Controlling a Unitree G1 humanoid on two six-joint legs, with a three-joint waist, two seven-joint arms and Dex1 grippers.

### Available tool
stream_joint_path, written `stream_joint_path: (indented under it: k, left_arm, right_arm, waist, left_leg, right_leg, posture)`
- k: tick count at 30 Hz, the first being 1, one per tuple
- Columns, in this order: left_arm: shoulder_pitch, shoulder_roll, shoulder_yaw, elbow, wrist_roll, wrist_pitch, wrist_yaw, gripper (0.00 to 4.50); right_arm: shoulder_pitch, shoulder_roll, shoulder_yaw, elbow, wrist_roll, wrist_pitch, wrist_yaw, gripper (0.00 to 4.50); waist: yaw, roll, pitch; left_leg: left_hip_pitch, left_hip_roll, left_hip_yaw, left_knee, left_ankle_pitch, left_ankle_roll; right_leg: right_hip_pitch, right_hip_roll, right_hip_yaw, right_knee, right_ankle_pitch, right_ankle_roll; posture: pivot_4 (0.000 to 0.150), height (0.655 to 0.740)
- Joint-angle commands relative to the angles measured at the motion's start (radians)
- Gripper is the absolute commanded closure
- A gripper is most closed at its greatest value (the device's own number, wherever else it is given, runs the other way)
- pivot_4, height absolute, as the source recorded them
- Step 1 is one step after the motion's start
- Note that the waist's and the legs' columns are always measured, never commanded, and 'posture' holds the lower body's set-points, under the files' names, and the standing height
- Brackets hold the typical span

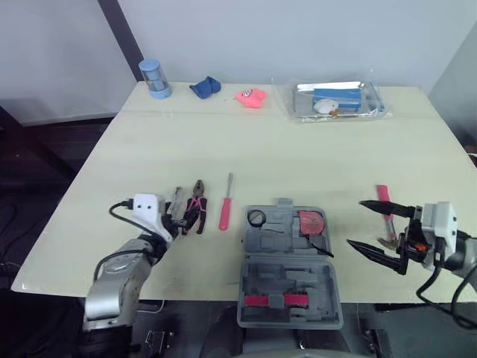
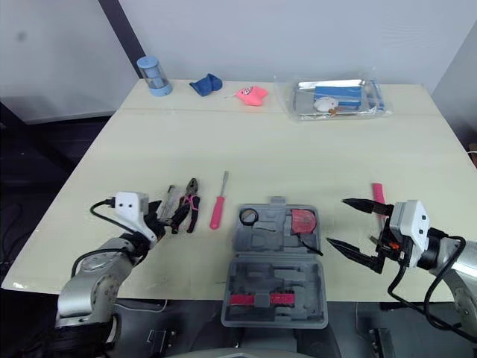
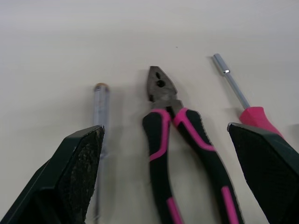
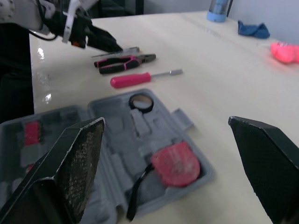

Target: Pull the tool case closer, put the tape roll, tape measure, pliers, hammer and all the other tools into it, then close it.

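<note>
The grey tool case (image 1: pixel 289 262) lies open at the table's front edge, lid toward me. In its far half sit a black tape roll (image 1: pixel 256 218) and a red tape measure (image 1: pixel 311 221). To the case's left lie the pink-and-black pliers (image 1: pixel 195 206), a pink-handled screwdriver (image 1: pixel 224 205) and a slim grey tool (image 1: pixel 174 200). My left gripper (image 1: pixel 181 221) is open just behind the pliers' handles (image 3: pixel 182 149), not touching them. My right gripper (image 1: pixel 355 223) is open, right of the case. The pink-handled hammer (image 1: pixel 383 198) lies just beyond it, partly hidden.
Along the far edge stand a blue cylinder (image 1: pixel 155 78), a blue cloth (image 1: pixel 205 87), a pink object (image 1: pixel 252 98) and a clear tray (image 1: pixel 339 101) holding small items. The table's front edge runs under the case lid.
</note>
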Motion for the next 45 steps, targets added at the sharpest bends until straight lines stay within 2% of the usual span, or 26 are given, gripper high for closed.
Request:
stream_joint_path:
  k: [1,9,21,33,36,39,45]
  left_arm:
    - [-0.045,-0.011,-0.033,0.019,0.04,0.022,0.033,0.0]
    - [-0.154,-0.074,-0.05,0.093,0.083,0.11,0.134,0.0]
    - [-0.181,-0.152,-0.001,0.077,0.067,0.22,0.219,0.0]
    - [-0.214,-0.14,-0.025,0.147,0.144,0.226,0.248,0.0]
    - [-0.223,-0.143,-0.019,0.157,0.15,0.232,0.254,0.76]
    - [-0.228,-0.142,-0.022,0.162,0.157,0.235,0.251,2.07]
    - [-0.241,-0.149,-0.023,0.143,0.144,0.224,0.228,2.07]
  right_arm:
    - [-0.044,-0.012,0.01,-0.008,-0.005,-0.004,0.006,0.02]
    - [-0.097,-0.012,0.042,-0.011,-0.01,0.004,0.012,0.02]
    - [-0.206,-0.031,0.086,0.03,-0.036,0.024,0.04,0.02]
    - [-0.254,-0.012,0.11,0.061,-0.041,0.012,0.056,0.02]
    - [-0.261,-0.012,0.114,0.07,-0.047,0.006,0.061,0.0]
    - [-0.265,-0.009,0.118,0.078,-0.052,0.0,0.064,0.0]
    - [-0.273,-0.001,0.119,0.092,-0.056,-0.013,0.073,0.0]
  waist:
    - [0.001,0.0,0.0]
    - [0.002,0.0,0.0]
    - [0.001,0.0,0.0]
    - [0.001,0.0,0.0]
    - [0.0,0.0,0.0]
    - [0.001,0.0,0.0]
    - [0.001,0.0,0.0]
  left_leg:
    - [0.0,0.0,0.0,0.0,0.0,0.0]
    - [-0.001,-0.001,-0.001,0.001,0.0,0.0]
    - [-0.001,-0.001,-0.002,0.001,0.0,0.0]
    - [-0.001,-0.002,-0.002,0.001,0.0,0.0]
    - [-0.001,-0.002,-0.002,0.001,0.0,0.0]
    - [-0.001,-0.002,-0.002,0.001,0.0,0.0]
    - [-0.001,-0.002,-0.002,0.001,0.0,0.0]
  right_leg:
    - [0.0,0.0,0.0,0.0,0.0,0.0]
    - [0.0,-0.001,-0.001,0.0,0.0,0.0]
    - [0.0,-0.001,-0.002,0.0,0.0,0.0]
    - [0.0,-0.001,-0.002,0.0,0.0,0.0]
    - [0.0,-0.001,-0.002,0.0,0.0,0.0]
    - [0.0,-0.001,-0.002,0.0,0.0,0.0]
    - [0.0,-0.002,-0.002,0.001,0.0,0.0]
  posture:
    - [0.15,0.74]
    - [0.15,0.74]
    - [0.15,0.74]
    - [0.15,0.74]
    - [0.15,0.74]
    - [0.15,0.74]
    - [0.15,0.74]
